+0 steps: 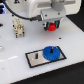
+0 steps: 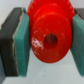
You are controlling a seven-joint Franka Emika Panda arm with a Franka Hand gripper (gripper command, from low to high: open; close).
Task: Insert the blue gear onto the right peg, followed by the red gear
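Note:
The blue gear (image 1: 50,53) lies flat on the pale dark-rimmed plate (image 1: 34,59), toward the exterior view's right end of it; the right peg is hidden within its hub. A shorter pin (image 1: 38,55) stands on the plate nearer the exterior view's left. Above and behind the plate hangs my gripper (image 1: 51,25), shut on the red gear (image 1: 51,26). The wrist view shows the red gear (image 2: 50,36) close up, hub hole facing the camera, clamped between two teal pads (image 2: 22,42).
A pale block with dark parts (image 1: 19,26) stands on the white table at the exterior view's left. A blue object (image 1: 3,9) sits at the far left edge. Small dark marks dot the tabletop.

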